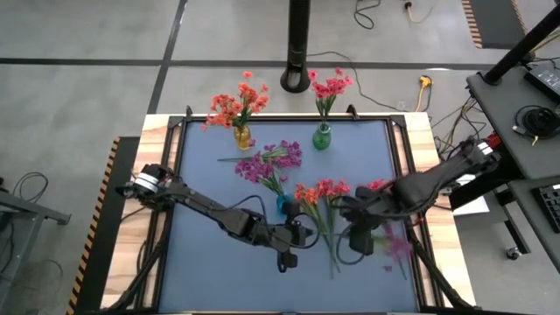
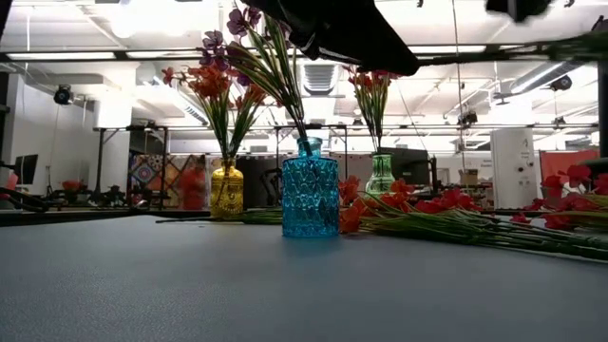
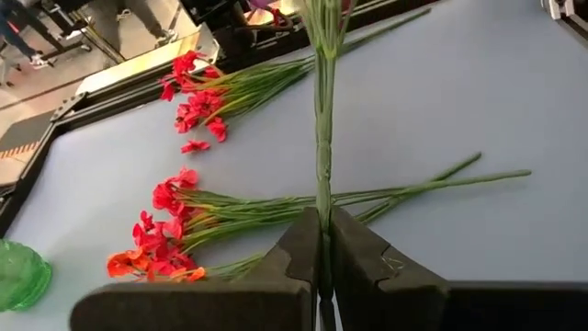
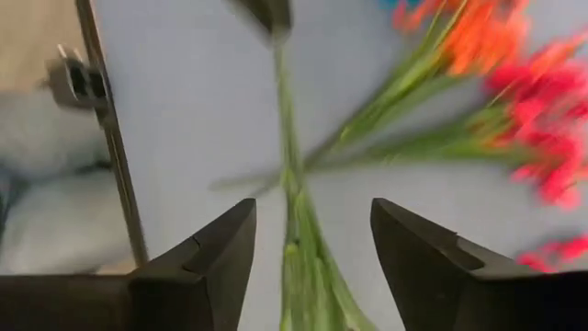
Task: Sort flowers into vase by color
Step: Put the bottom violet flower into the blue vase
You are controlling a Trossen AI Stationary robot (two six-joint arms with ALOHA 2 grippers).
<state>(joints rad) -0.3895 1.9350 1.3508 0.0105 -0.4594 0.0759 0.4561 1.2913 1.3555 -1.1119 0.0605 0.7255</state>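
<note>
My left gripper (image 1: 297,234) (image 3: 323,221) is shut on the thin green stem (image 3: 323,138) of a purple-magenta sprig. The sprig's blossom (image 1: 395,245) points toward the table's right. My right gripper (image 1: 357,238) (image 4: 312,221) is open, with its fingers either side of the sprig's leafy middle (image 4: 292,211) and a gap on both sides. A blue vase (image 1: 284,204) (image 2: 310,195) holds purple flowers, a yellow vase (image 1: 243,136) holds orange ones and a green vase (image 1: 322,136) holds red-pink ones. Loose orange and red sprigs (image 1: 319,194) lie flat on the mat. My left gripper pinches the sprig's bare stem end (image 3: 323,207) between its two fingers. The fingers come roughly level from the table's left and lie along the stem. The sprig is lifted clear of the mat and runs straight out from the fingertips toward my right gripper.
More red sprigs (image 1: 376,185) (image 3: 197,87) lie near my right arm. The loose stems fan across the mat's middle toward its near side (image 3: 432,184). The mat has a raised black frame (image 1: 175,175). Bare mat lies on the left and near-left (image 1: 210,271).
</note>
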